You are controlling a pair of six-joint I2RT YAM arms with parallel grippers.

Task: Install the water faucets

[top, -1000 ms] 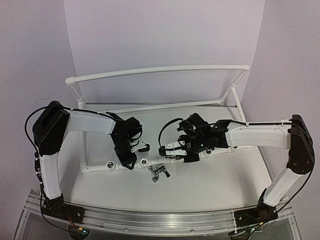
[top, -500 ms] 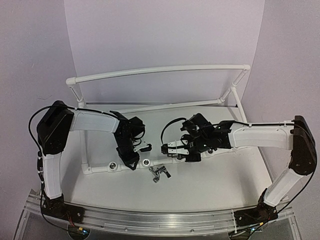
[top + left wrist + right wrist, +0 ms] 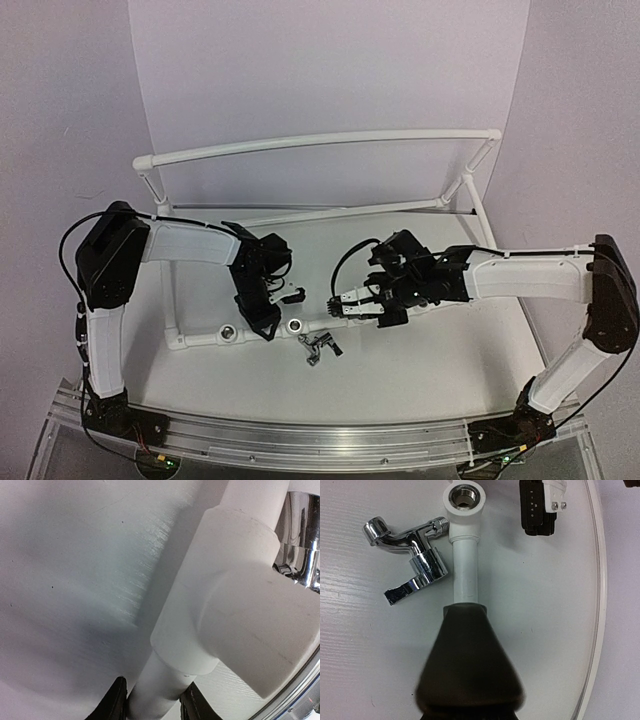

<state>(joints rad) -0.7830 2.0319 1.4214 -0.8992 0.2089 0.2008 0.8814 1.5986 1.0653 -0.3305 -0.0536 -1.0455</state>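
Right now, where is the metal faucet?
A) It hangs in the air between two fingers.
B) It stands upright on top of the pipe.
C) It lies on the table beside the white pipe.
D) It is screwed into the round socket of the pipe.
C: the faucet lies on its side on the table, beside the white pipe, and the socket at the pipe's end is empty.

1. White pipe frame (image 3: pixel 320 140): stands on the table, with a long bent bar up high at the back.
2. Front pipe (image 3: pixel 200 337) of that frame: lies low, near the front.
3. Two round holes (image 3: pixel 227 330) in that pipe: face up, each with a shiny ring.
4. White table (image 3: pixel 420 370): flat, curved at the front.
5. Silver rail (image 3: pixel 300 440): runs along the near edge.
6. White board (image 3: pixel 330 70) behind, purple walls (image 3: pixel 60 100) at both sides.
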